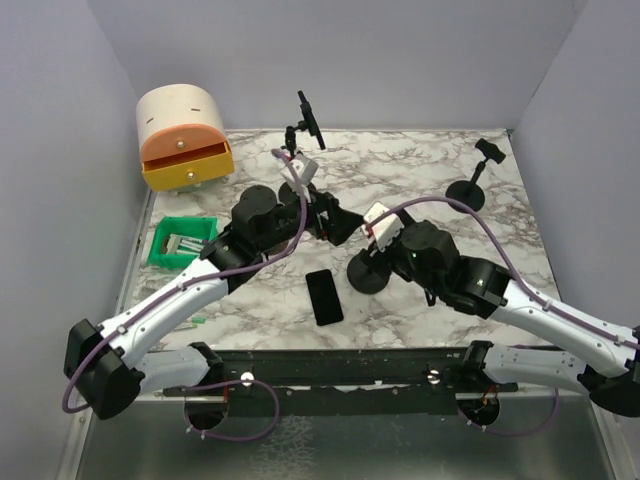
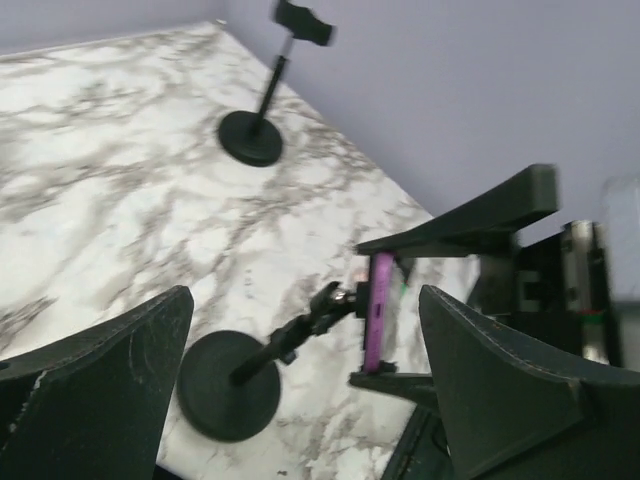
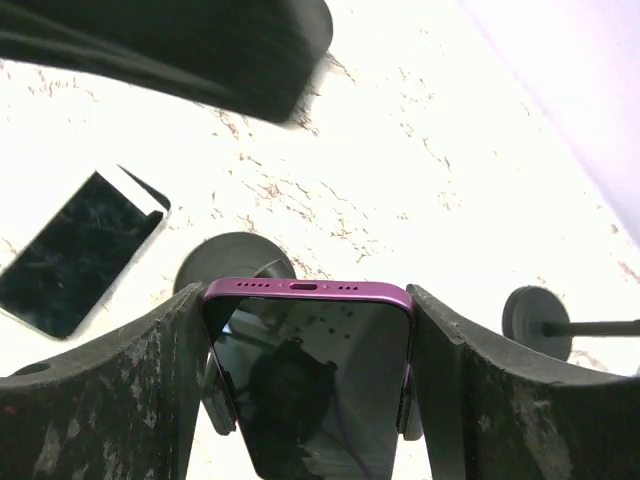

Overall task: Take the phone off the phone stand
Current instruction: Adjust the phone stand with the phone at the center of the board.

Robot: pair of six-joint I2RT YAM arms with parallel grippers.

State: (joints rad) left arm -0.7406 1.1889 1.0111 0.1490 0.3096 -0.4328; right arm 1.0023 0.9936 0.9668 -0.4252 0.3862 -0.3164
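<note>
A purple-edged phone [image 3: 310,380] with a dark screen sits clamped in the phone stand, whose round black base [image 3: 235,262] rests on the marble table. My right gripper [image 3: 308,300] is shut on the phone, one finger pressed against each long side. In the left wrist view the phone [image 2: 380,310] shows edge-on atop the stand's tilted arm and base [image 2: 228,385]. My left gripper [image 2: 305,300] stands wide open around that spot, touching nothing. From above, the left gripper [image 1: 335,222] is just left of the right gripper [image 1: 385,240], over the stand base [image 1: 368,277].
A second phone [image 1: 323,297] lies flat, screen up, left of the stand. An empty black stand [image 1: 466,192] is at the back right and another stand [image 1: 305,125] at the back centre. An orange drawer box [image 1: 183,140] and a green bin [image 1: 180,242] sit on the left.
</note>
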